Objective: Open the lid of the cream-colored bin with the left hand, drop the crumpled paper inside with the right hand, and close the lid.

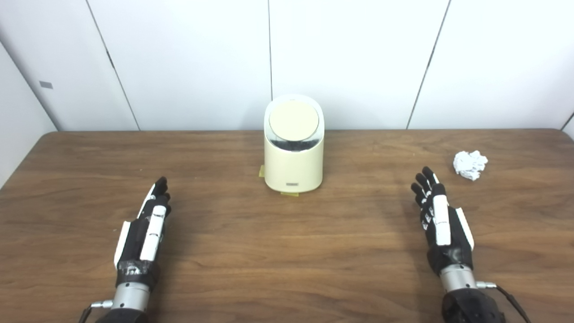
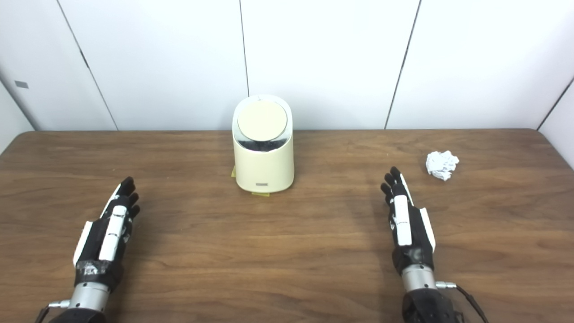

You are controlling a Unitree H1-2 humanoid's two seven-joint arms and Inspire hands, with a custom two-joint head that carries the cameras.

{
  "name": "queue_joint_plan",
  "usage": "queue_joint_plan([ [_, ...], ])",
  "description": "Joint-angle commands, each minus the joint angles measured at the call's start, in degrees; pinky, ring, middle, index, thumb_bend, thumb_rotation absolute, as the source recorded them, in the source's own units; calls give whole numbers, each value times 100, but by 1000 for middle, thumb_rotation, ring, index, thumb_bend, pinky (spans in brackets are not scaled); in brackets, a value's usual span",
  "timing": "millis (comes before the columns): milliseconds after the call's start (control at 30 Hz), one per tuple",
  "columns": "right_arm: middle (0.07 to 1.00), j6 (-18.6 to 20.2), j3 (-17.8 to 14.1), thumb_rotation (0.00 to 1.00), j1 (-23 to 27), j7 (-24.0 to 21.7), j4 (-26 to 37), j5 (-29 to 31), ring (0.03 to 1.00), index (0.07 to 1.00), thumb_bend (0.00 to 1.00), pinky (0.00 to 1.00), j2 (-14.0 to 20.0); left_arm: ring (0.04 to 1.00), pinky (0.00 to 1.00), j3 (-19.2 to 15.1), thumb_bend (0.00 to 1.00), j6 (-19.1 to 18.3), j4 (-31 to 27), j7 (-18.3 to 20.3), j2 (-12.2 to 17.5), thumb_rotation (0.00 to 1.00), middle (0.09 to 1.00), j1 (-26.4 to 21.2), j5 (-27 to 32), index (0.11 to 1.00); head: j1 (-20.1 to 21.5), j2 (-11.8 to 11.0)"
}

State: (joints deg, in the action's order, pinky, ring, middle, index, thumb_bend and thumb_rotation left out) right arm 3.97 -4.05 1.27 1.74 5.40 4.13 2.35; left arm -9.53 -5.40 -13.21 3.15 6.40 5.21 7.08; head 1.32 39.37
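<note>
A cream-colored bin [image 1: 293, 166] stands upright at the middle back of the wooden table, its round lid [image 1: 293, 120] closed and tilted toward me. A white crumpled paper ball [image 1: 469, 164] lies on the table at the right. My left hand [image 1: 145, 229] is flat and open over the table at the front left, well apart from the bin. My right hand [image 1: 441, 220] is flat and open at the front right, a short way in front and left of the paper, not touching it. Both hands hold nothing.
The brown wooden table [image 1: 287, 251] runs the full width of the view, with white wall panels [image 1: 350, 58] right behind it. Small yellow tape pieces [image 1: 289, 194] sit at the bin's base.
</note>
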Motion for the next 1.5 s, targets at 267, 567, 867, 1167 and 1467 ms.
queue_joint_plan([
  [267,959,-181,-4,1000,180,0,121,-90,940,974,559,998,28,998,1000,-9,477,89,-156,39,103,804,995,-133,81,1000,-17,-1],
  [567,959,-192,-22,998,175,-32,98,-51,943,976,560,993,30,1000,1000,-10,517,-152,-300,7,41,694,996,-180,208,1000,-50,-50],
  [867,961,-308,-23,995,174,-68,-26,-13,947,975,566,996,40,963,976,109,733,-1216,-1002,-333,-122,336,954,-1210,219,980,-174,-178],
  [1167,961,-424,-7,972,174,-98,-157,71,952,970,555,1000,17,945,973,644,797,-2107,-1139,-445,116,282,930,-2595,-677,962,-222,-247],
  [1467,959,-447,53,987,150,-95,-188,10,951,970,562,1000,-18,933,904,1238,872,-2148,39,70,540,260,932,-4044,-1982,945,-200,-257],
])
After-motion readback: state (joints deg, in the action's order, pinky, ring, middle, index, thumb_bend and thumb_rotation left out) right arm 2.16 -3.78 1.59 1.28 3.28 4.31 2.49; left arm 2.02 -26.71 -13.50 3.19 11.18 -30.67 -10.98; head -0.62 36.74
